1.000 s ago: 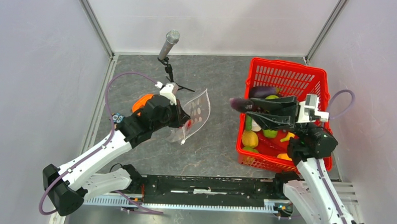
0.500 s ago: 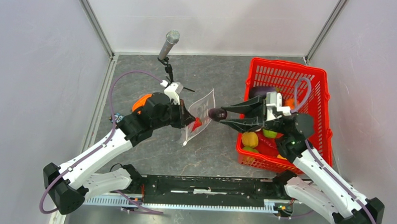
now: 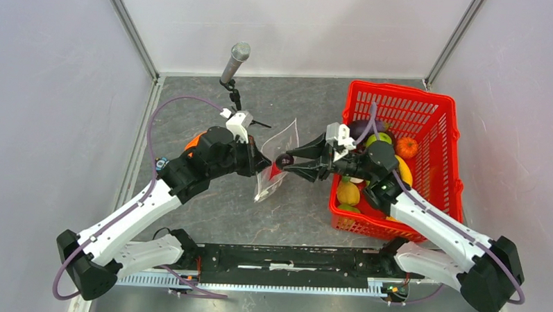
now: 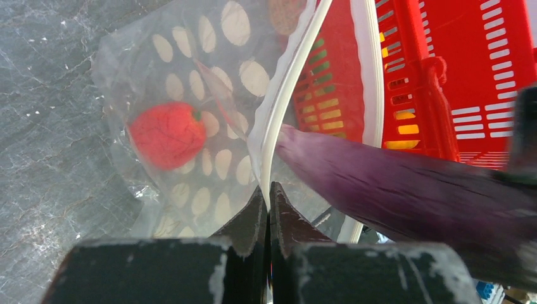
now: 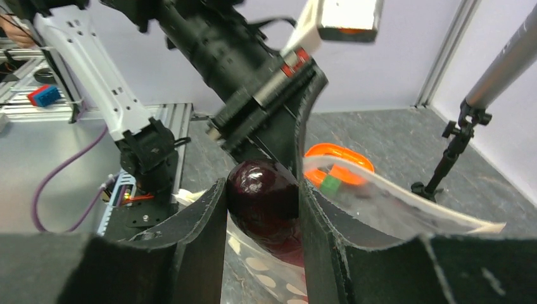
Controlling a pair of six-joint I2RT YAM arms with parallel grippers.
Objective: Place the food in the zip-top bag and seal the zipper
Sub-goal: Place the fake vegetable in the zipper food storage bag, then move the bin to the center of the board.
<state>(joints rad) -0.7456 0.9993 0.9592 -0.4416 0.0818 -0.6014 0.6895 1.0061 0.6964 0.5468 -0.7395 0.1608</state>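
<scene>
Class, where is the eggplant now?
Top view, centre: the eggplant sits in the right gripper, tip at the mouth of the zip-top bag, left of the red basket.

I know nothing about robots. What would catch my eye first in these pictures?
Mid-table, the right gripper holds a shiny purple eggplant at the open mouth of a clear dotted bag, which the left gripper pinches by its edge. A red toy fruit lies inside the bag. At the right stands a bright red basket full of colourful toy food.
</scene>
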